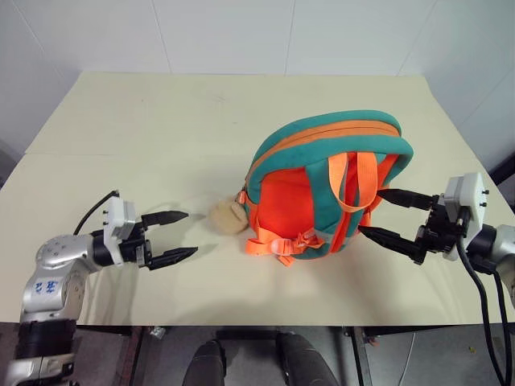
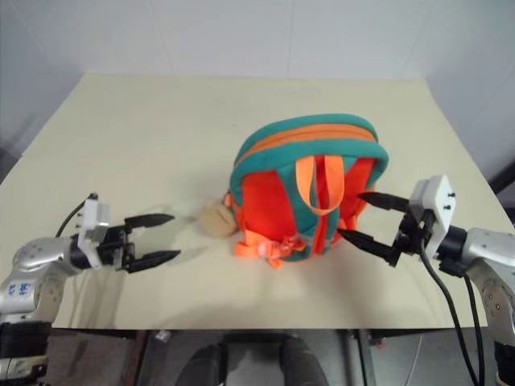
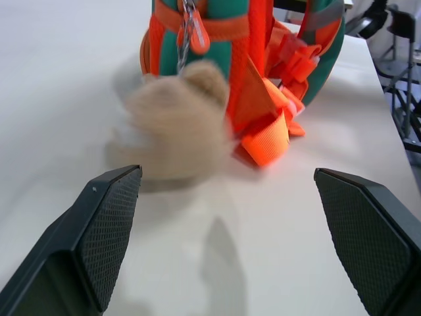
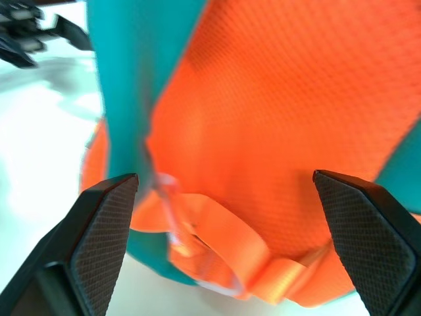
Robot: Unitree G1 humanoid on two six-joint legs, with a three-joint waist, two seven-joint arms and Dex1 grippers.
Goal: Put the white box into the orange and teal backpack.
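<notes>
The orange and teal backpack (image 1: 326,189) is standing upright on the table (image 1: 161,129) between both grippers. The left gripper (image 1: 172,237) is holding its fingers apart, the plush toy (image 1: 228,217) just beyond them. The right gripper (image 1: 386,215) is also gaping empty beside the backpack's straps (image 1: 354,189).

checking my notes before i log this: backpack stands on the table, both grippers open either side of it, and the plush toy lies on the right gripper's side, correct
One detail is off. The tan plush toy lies on the left gripper's side of the orange and teal backpack, as the left eye view shows. The rest holds: the backpack stands on the table, with the left gripper and the right gripper open on either side of it.
</notes>
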